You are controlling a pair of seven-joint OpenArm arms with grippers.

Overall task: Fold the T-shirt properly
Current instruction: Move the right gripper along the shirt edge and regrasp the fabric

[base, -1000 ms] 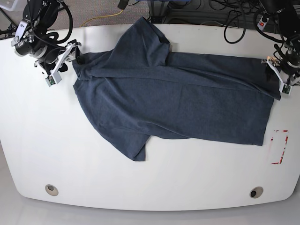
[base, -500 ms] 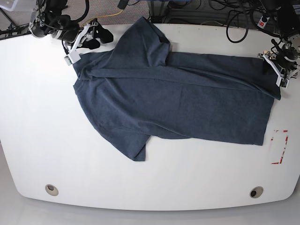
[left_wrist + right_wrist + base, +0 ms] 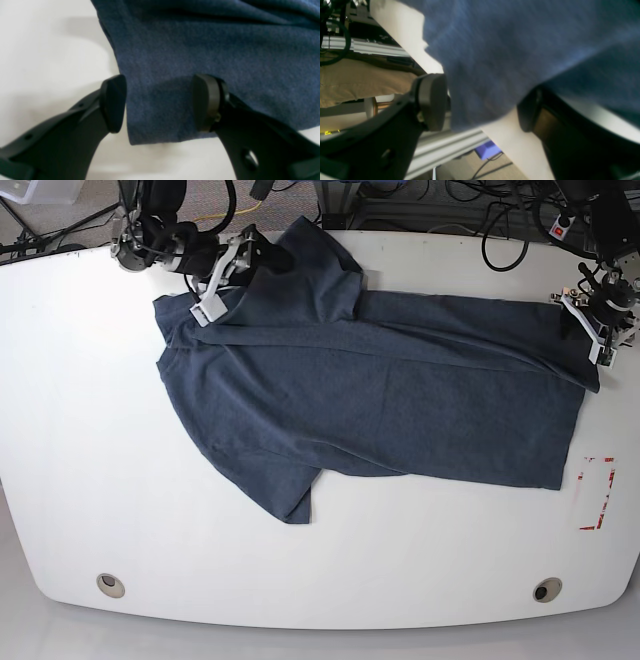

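"Where do the right fingers (image 3: 432, 102) stand against the cloth?"

"Parted, one either side of the sleeve end of the T-shirt (image 3: 480, 82), which lies between them without being pinched."

"And the left fingers (image 3: 116, 102)?"

"Also spread, with a corner of the shirt showing between them. I can't see either pad pressing on it."

"Which arm has the sleeve, then?"

"The right arm (image 3: 150, 230) is much the nearer; the sleeve juts out towards the robot's side of the counter (image 3: 120, 500). The left arm (image 3: 600, 250) is at the shirt's other end, well apart."

"So the garment's long axis runs from one arm to the other?"

"Yes, sideways across the counter, with most of the body lying out beyond both arms, away from the robot."

"Then the right should close on that sleeve and bring it in over the body, I'd judge."

"Agreed. It reaches in low and slanted, while the left angles down over its corner. Too shallow a bite could let the soft cloth slip."
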